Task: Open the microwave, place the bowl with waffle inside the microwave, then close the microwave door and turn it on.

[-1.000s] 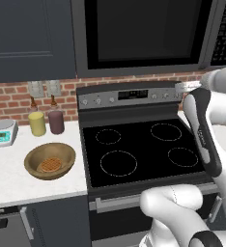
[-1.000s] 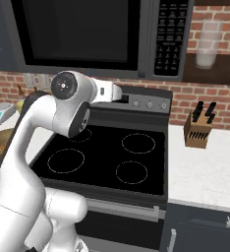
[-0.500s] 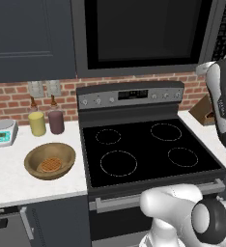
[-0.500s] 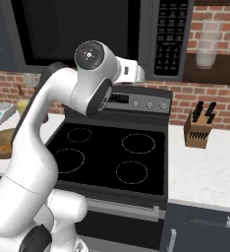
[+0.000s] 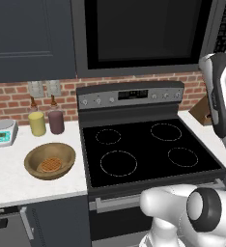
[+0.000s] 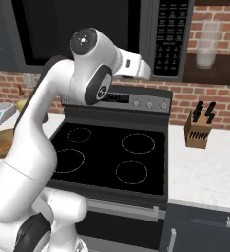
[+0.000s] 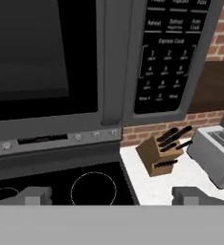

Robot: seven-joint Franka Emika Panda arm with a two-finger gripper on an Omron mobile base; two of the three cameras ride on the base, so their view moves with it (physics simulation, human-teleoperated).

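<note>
The microwave point(image 5: 148, 36) hangs over the stove, and the microwave door point(image 7: 37, 62) is shut, its black window facing me. A vertical dark handle point(image 7: 113, 62) runs along the door's right edge, with the keypad point(image 7: 169, 62) beside it. My gripper point(image 7: 112, 196) is open and empty, its fingertips point(image 7: 35, 195) spread wide, a short way in front of the handle and below it. In the right base view my hand point(image 6: 136, 66) is raised in front of the door's right side. The brown bowl point(image 5: 49, 160) with the waffle point(image 5: 50, 165) rests on the counter left of the stove.
The black stove top point(image 5: 148, 149) lies below the microwave. A yellow jar point(image 5: 37, 123), a maroon jar point(image 5: 56, 122) and a small scale point(image 5: 2, 132) stand behind the bowl. On the right counter are a knife block point(image 6: 198, 129) and a toaster point(image 7: 217, 153).
The arm has swung up and to the right, lifting the hand from above the stove towards the microwave's handle side. The jaws stayed open.
</note>
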